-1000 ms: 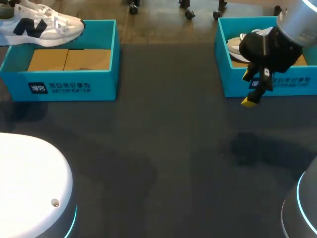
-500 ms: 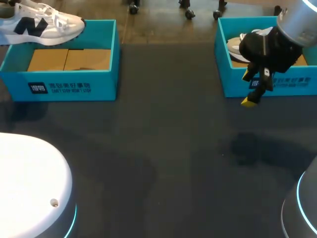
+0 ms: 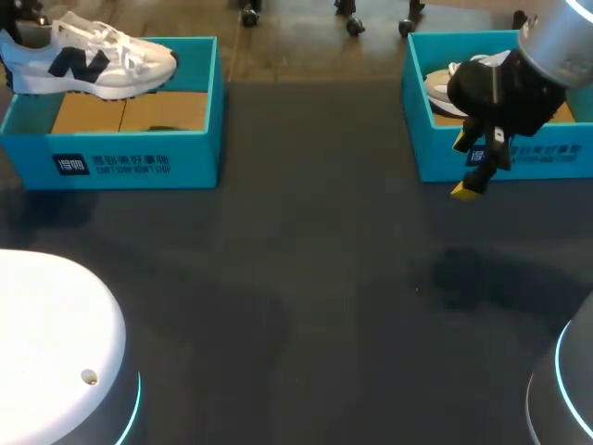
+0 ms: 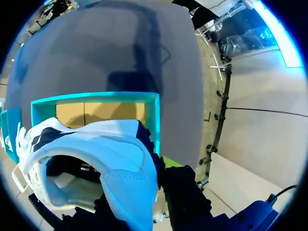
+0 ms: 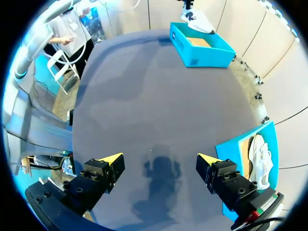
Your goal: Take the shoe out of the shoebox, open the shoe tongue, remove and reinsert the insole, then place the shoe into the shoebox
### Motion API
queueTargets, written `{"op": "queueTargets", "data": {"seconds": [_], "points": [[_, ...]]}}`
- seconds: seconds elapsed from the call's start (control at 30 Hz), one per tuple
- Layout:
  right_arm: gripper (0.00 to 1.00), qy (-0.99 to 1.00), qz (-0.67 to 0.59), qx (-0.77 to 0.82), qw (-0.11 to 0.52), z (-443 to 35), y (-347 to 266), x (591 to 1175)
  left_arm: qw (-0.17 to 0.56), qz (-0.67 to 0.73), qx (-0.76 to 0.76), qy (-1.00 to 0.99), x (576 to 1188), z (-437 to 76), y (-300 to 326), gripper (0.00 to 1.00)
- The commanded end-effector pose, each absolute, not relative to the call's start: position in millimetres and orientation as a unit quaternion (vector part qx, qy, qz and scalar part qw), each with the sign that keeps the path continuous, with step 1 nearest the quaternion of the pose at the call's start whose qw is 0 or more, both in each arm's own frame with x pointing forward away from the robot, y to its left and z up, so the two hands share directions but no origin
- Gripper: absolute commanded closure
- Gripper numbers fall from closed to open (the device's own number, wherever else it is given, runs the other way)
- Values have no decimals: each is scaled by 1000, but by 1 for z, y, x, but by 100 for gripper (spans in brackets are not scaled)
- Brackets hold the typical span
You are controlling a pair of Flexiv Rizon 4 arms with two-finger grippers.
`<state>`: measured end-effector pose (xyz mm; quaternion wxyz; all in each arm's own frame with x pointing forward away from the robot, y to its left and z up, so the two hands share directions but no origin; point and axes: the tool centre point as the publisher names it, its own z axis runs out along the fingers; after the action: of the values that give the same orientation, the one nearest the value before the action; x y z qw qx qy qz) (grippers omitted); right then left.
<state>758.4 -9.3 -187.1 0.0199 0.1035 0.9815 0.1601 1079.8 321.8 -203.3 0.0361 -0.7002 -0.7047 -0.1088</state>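
Above the open teal cardboard shoebox point(image 3: 139, 162), the white sneaker with a navy logo point(image 3: 93, 63) is hanging clear of the box's tan floor. The left gripper point(image 4: 139, 187) is clamping its heel end, probably to leave the tongue reachable. Well apart from that box, the right gripper point(image 3: 463, 165) is hovering over the dark surface point(image 3: 306, 278), fingers spread, holding nothing.

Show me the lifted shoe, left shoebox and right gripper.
lifted shoe point(image 3: 88, 63), head view, on its side panel.
left shoebox point(image 3: 120, 162), head view, on its front wall.
right gripper point(image 5: 159, 157), right wrist view, midway between its fingers.
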Motion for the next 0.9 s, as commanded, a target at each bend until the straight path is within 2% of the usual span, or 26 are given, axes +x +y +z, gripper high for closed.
{"op": "queueTargets", "data": {"seconds": [0.03,0.9], "points": [[0,982,159,104,19,-188,-8,759,36,-105,-704,-701,1086,-215,322,100],[0,982,159,104,19,-188,-8,759,31,-92,-705,-702,1120,-292,312,100]]}}
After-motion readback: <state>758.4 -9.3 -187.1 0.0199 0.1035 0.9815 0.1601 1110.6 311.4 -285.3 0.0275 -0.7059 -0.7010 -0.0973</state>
